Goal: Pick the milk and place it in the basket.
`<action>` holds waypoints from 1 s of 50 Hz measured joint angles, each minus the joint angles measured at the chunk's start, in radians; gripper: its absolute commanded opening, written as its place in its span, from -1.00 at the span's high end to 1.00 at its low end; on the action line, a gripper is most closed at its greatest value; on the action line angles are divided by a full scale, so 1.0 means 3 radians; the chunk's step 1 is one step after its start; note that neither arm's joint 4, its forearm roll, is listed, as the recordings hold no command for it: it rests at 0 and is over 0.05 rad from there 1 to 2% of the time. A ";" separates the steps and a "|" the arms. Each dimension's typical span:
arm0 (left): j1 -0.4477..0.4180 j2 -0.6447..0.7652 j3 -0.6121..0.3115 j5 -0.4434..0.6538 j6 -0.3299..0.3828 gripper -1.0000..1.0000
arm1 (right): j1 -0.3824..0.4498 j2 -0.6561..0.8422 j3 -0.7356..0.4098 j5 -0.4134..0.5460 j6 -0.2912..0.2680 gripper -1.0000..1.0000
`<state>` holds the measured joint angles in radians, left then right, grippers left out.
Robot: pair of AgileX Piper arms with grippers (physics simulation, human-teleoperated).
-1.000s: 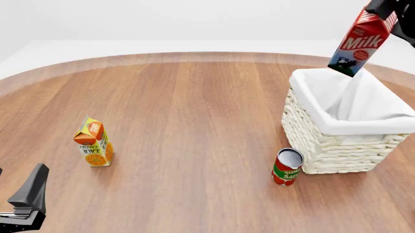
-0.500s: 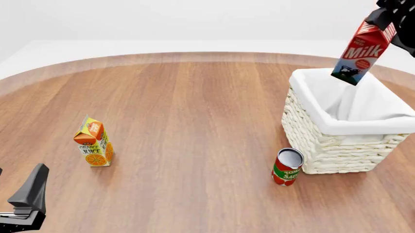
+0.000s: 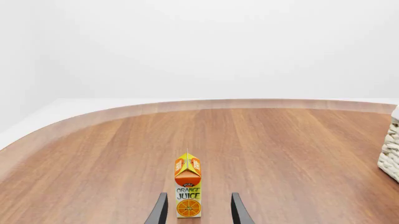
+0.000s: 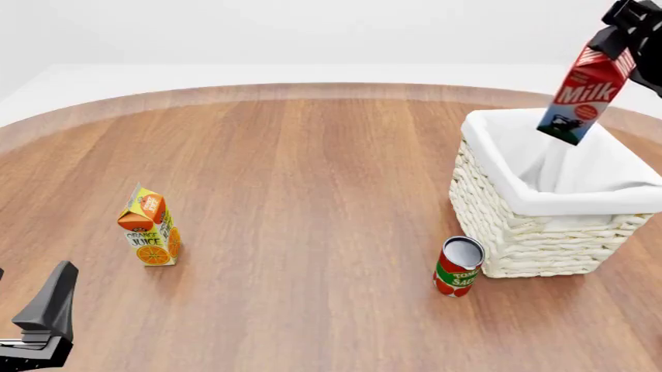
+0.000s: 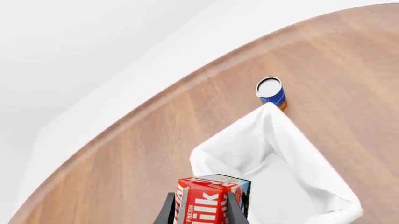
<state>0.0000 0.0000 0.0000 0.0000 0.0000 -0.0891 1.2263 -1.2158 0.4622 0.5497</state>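
Carried slightly farther right and deeper over the basket than a moment before, the small red gable-top milk carton (image 4: 584, 96) hangs tilted in the air above the large cream-white woven wicker basket with white cloth lining (image 4: 517, 229), pinched at its top by the right gripper (image 4: 618, 39). Across the round wooden tabletop (image 4: 310, 178), the left gripper (image 3: 197, 210) rests low with its fingers spread, the orange-yellow juice carton (image 4: 151, 226) standing ahead of it. A red tomato sauce can (image 4: 457, 266) stands just beside the basket's near corner; a blue-labelled can (image 5: 272, 91) sits behind it.
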 measured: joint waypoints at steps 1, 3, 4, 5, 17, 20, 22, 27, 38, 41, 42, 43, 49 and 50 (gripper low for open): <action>0.0000 0.0000 0.0000 0.0000 0.0000 -1.00 | -0.0008 0.0003 0.0004 -0.0003 -0.0003 1.00; 0.0000 0.0000 0.0000 0.0000 0.0000 -1.00 | -0.0023 0.0008 0.0013 -0.0012 -0.0006 1.00; 0.0000 0.0000 0.0000 0.0000 0.0000 -1.00 | -0.0031 0.0010 0.0018 -0.0016 -0.0008 1.00; 0.0000 0.0000 0.0000 0.0000 0.0000 -1.00 | -0.0038 0.0013 0.0023 -0.0020 -0.0009 1.00; 0.0000 0.0000 0.0000 0.0000 0.0000 -1.00 | -0.0126 0.0032 0.0087 -0.0076 -0.0027 1.00; 0.0000 0.0000 0.0000 0.0000 0.0000 -1.00 | -0.0145 0.0042 0.0106 -0.0096 -0.0030 1.00; 0.0000 0.0000 0.0000 0.0000 0.0000 -1.00 | -0.0155 0.0051 0.0118 -0.0110 -0.0033 1.00; 0.0000 0.0000 0.0000 0.0000 0.0000 -1.00 | -0.0173 0.0090 0.0135 -0.0146 -0.0041 1.00; 0.0000 0.0000 0.0000 0.0000 0.0000 -1.00 | -0.0195 0.0197 0.0150 -0.0229 -0.0060 1.00; 0.0000 0.0000 0.0000 0.0000 0.0000 -1.00 | -0.0199 0.0225 0.0149 -0.0249 -0.0064 1.00; 0.0000 0.0000 0.0000 0.0000 0.0000 -1.00 | -0.0200 0.0234 0.0149 -0.0256 -0.0066 1.00; 0.0000 0.0000 0.0000 0.0000 0.0000 -1.00 | -0.0202 0.0243 0.0148 -0.0262 -0.0067 1.00; 0.0000 0.0000 0.0000 0.0000 0.0000 -1.00 | -0.0215 0.0292 0.0146 -0.0297 -0.0077 1.00; 0.0000 0.0000 0.0000 0.0000 0.0000 -1.00 | -0.0217 0.0300 0.0146 -0.0302 -0.0079 1.00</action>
<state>0.0000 0.0000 0.0000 0.0000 0.0000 -0.1542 1.3162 -1.1721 0.3716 0.5259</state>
